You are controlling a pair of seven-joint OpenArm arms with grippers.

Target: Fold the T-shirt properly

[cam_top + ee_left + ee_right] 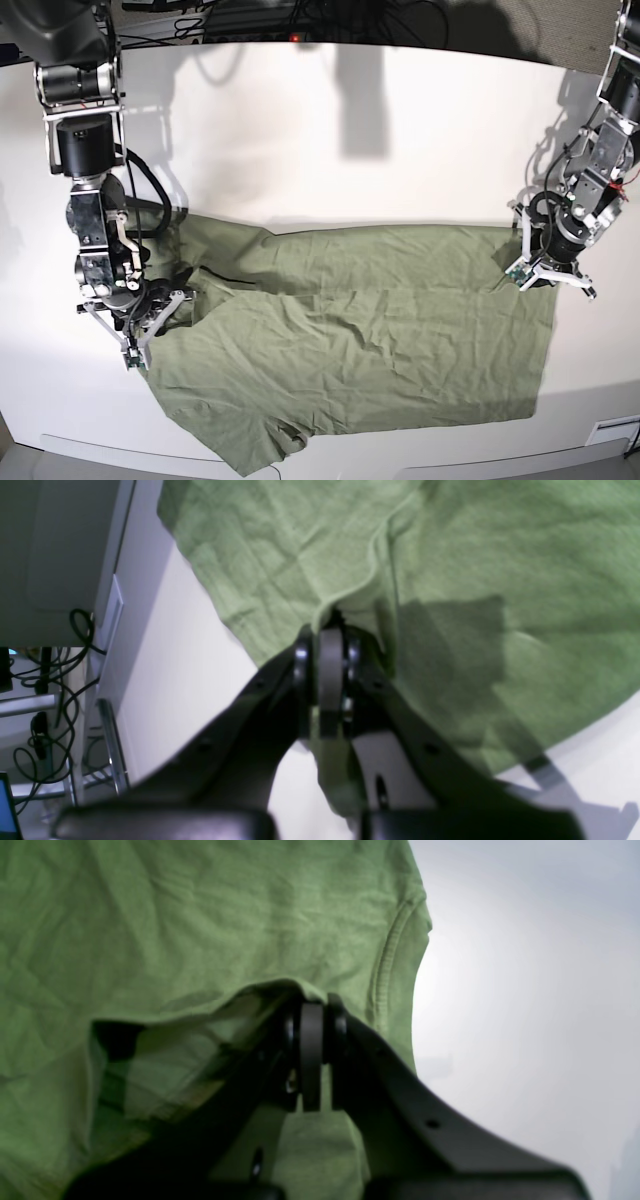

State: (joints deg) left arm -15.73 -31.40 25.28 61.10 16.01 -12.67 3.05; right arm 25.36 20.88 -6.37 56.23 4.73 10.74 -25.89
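The sage-green T-shirt [350, 340] lies wrinkled across the white table [350, 130], neck end toward the left of the base view and hem toward the right. My right gripper [172, 292] is shut on a raised fold of the T-shirt [150, 915] near a ribbed seam; in the right wrist view, the right gripper [312, 1007] pinches that edge. My left gripper [520, 255] is shut on the cloth at the upper left corner. In the left wrist view, the left gripper [330, 627] grips a lifted fold of the T-shirt [475, 545].
Cables and equipment [250, 15] line the table's far edge. In the left wrist view, the table's edge drops off to a tangle of cables [50, 705] and a metal frame. One sleeve [265, 450] reaches close to the table's front edge.
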